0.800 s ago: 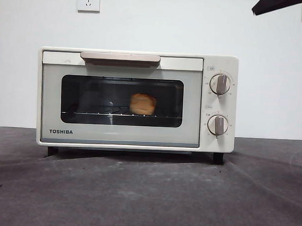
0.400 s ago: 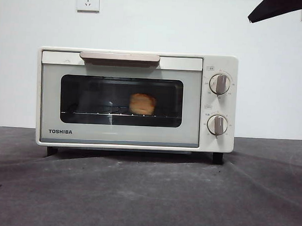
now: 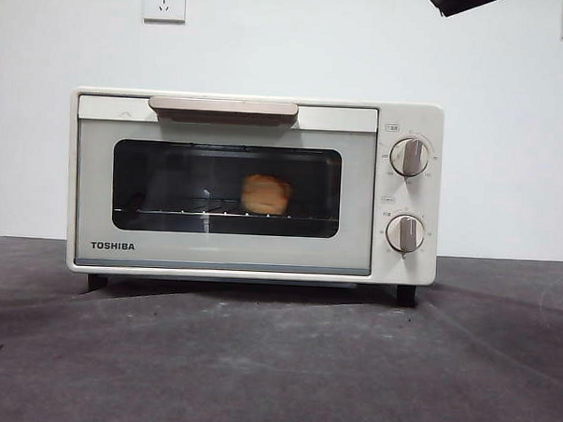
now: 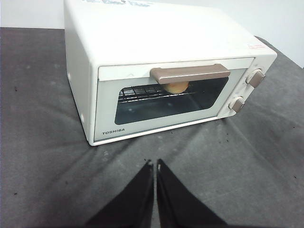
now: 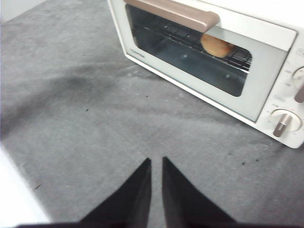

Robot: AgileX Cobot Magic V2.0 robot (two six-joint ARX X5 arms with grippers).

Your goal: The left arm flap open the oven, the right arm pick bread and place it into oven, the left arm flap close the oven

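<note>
We see the oven shut at frame centre, the bread on its rack behind the glass; the dark tip at upper right has slid leftward and higher; both grippers, left and right, have fingers nearly together, empty; we judge the task finished.

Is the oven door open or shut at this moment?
Shut. The oven door sits flush with its front, handle up at the top, and the bread shows on the rack behind the glass.
</note>
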